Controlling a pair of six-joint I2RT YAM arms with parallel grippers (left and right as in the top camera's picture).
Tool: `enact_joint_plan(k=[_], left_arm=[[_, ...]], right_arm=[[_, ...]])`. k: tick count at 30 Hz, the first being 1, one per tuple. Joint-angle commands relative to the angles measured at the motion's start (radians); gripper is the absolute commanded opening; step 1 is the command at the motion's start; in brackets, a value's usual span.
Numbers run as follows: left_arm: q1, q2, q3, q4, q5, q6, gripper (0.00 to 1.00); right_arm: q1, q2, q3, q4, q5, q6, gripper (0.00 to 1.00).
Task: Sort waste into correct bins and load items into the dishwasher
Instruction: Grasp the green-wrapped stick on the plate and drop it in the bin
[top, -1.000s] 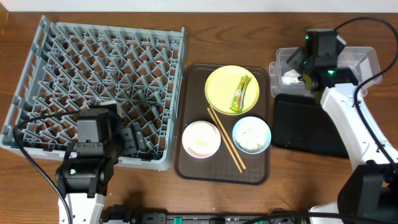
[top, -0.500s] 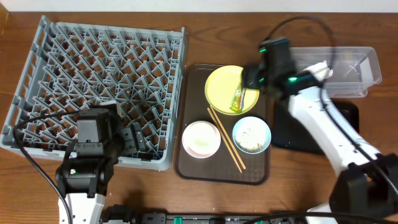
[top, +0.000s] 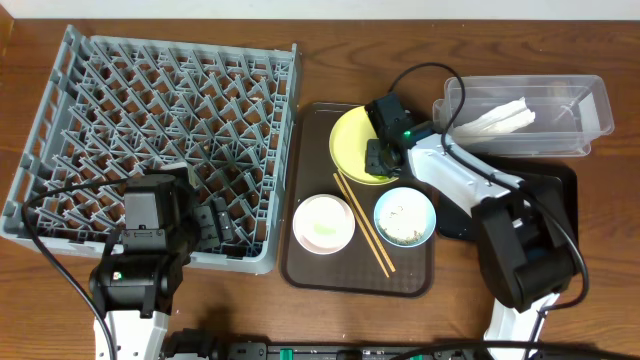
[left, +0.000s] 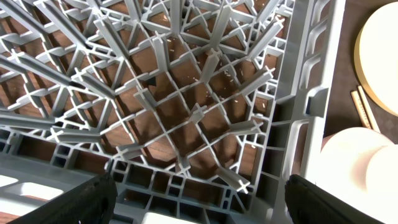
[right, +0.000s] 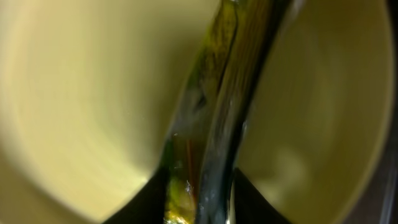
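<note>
My right gripper (top: 383, 155) hangs low over the pale yellow plate (top: 350, 140), which sits at the far end of the dark brown tray (top: 350, 272). From my wrist, the green-and-yellow snack wrapper (right: 208, 106) fills the middle of the view. It is a long, narrow, glossy strip, dark green along one edge, with yellow and a touch of orange low down, and it lies on the plate's smooth, pale face. It runs straight down between my two dark fingertips (right: 146, 202), which sit close on either side of it (the picture is smeared, so I cannot tell whether they pinch it or only flank it). Any printing on the wrapper is too blurred to read.

From overhead my own arm hides the wrapper. Crumpled white paper (top: 495, 118) lies in the clear tub (top: 590, 115) at the far right, with the black tray (top: 560, 200) just in front of it. Nearer on the brown tray stand the white bowl (top: 323, 223) and the light blue bowl (top: 378, 212), which holds beige food scraps (top: 403, 220). The chopsticks (top: 362, 225) lie slanted between the two bowls.

My left gripper (left: 200, 198) is spread wide and holds nothing, above the near right corner of the grey dish rack (top: 150, 110).
</note>
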Motion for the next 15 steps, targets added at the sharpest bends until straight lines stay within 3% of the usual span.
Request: enact_joint_plan(k=[1, 4, 15], left_arm=[[0.001, 0.0, 0.013, -0.002, 0.009, -0.002, 0.9], [0.001, 0.0, 0.013, -0.002, 0.009, -0.002, 0.89], [0.001, 0.0, 0.013, -0.002, 0.009, -0.002, 0.89]], right_arm=[[0.005, -0.005, 0.004, 0.031, -0.003, 0.025, 0.14], [-0.002, -0.025, 0.006, 0.037, -0.002, 0.025, 0.01], [-0.203, -0.278, 0.006, 0.039, 0.053, 0.047, 0.01]])
